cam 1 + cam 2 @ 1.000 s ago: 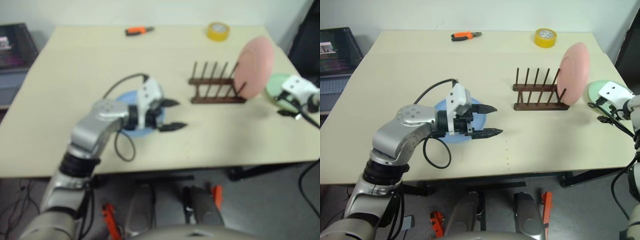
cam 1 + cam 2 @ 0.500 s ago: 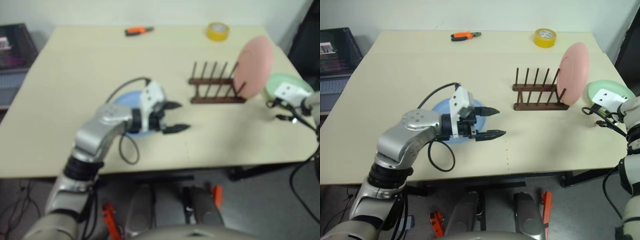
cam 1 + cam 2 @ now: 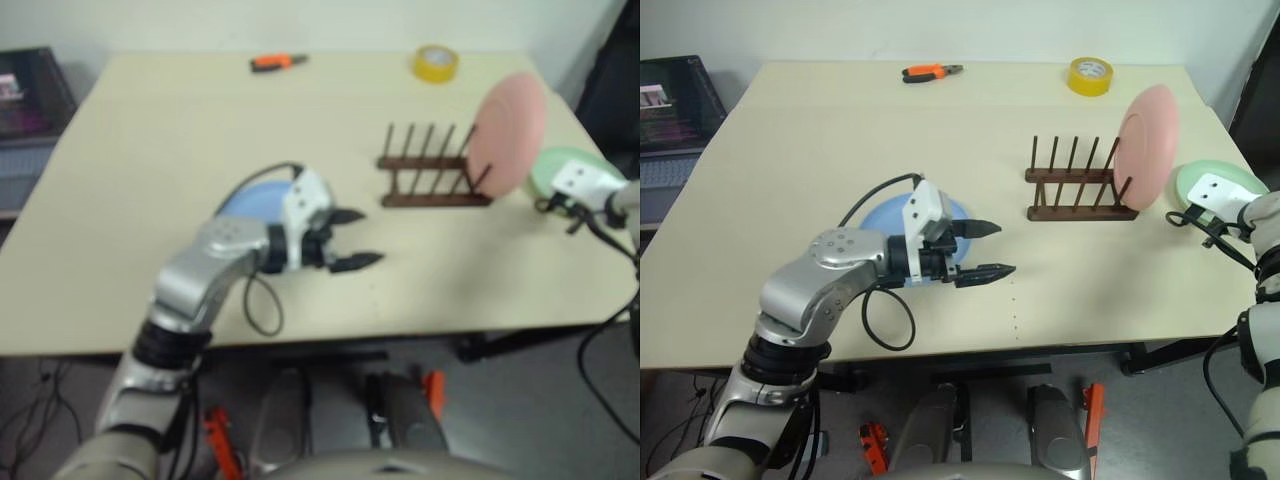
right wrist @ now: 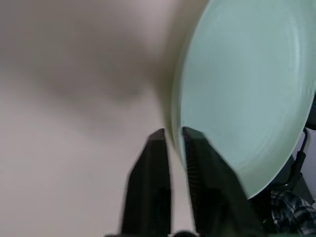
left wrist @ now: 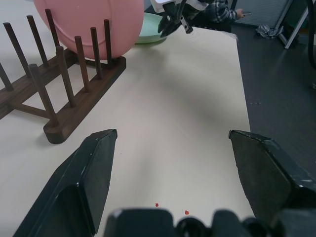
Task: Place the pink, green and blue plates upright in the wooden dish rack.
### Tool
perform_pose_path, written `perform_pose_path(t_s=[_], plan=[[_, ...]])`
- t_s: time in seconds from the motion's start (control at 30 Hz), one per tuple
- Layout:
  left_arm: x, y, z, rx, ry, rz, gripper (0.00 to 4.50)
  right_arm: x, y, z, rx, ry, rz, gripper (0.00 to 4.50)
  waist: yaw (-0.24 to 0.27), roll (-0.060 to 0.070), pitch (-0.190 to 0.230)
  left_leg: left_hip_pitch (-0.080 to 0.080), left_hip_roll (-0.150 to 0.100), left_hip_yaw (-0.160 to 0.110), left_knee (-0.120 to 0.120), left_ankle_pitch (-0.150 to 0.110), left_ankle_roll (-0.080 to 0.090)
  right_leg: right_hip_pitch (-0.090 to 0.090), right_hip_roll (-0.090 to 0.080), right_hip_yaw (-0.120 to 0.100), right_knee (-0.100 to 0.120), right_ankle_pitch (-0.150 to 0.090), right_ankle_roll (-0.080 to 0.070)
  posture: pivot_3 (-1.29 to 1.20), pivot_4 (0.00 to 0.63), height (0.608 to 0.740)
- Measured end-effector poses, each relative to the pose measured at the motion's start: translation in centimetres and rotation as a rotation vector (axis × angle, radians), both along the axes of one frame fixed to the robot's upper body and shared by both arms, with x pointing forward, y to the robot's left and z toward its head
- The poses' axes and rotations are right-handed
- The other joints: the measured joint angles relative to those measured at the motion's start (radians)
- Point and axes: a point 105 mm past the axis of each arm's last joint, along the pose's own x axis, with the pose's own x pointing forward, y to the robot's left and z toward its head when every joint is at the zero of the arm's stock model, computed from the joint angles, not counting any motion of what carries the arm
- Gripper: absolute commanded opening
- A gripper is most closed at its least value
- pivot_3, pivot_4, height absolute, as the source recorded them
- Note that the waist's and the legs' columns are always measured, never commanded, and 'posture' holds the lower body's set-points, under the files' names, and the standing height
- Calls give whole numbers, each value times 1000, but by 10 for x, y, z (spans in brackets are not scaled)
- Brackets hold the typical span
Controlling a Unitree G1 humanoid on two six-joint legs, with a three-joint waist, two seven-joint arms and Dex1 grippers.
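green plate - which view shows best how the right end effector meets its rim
The right wrist view: the green plate is seen close up, its rim pinched in the shut right end effector. The eye views show it small, flat beside the wooden dish rack, partly behind the wrist. The left wrist view shows a far sliver.

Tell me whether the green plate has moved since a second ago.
No. The green plate lies where it did, just right of the wooden dish rack and pink plate.

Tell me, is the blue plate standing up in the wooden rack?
No, the blue plate lies flat on the table by the left pincer, away from the wooden rack.
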Motion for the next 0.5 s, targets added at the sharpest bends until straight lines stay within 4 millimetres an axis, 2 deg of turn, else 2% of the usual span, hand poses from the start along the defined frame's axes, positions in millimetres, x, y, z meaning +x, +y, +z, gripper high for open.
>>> perform_pose_path(t_s=[0.17, 0.27, 0.33, 0.5], plan=[[0, 0, 0, 2, -1, 2, 3998, 1, 1, 1, 1, -4, 14, 14, 0, 0, 0, 0, 0, 0, 0, 0, 0, 0, 0, 0, 0, 0, 0, 0, 150, 740], [0, 1, 0, 5, -4, 4, 3998, 1, 8, 4, 67, -7, 34, 14, 0, 0, 0, 0, 0, 0, 0, 0, 0, 0, 0, 0, 0, 0, 0, 0, 150, 740], [0, 2, 0, 5, -6, 8, 3998, 5, 14, 13, 121, -29, 44, 14, -1, 0, 0, 0, 0, 0, 0, 0, 0, 0, 0, 1, 0, 0, 0, 0, 150, 740], [-1, 3, 0, 3, -3, 7, 3998, 12, 27, 58, 229, -106, 64, 14, 0, 1, 0, 1, 1, 0, 0, 0, 0, 0, 0, 0, 0, 0, 0, 0, 150, 740]])
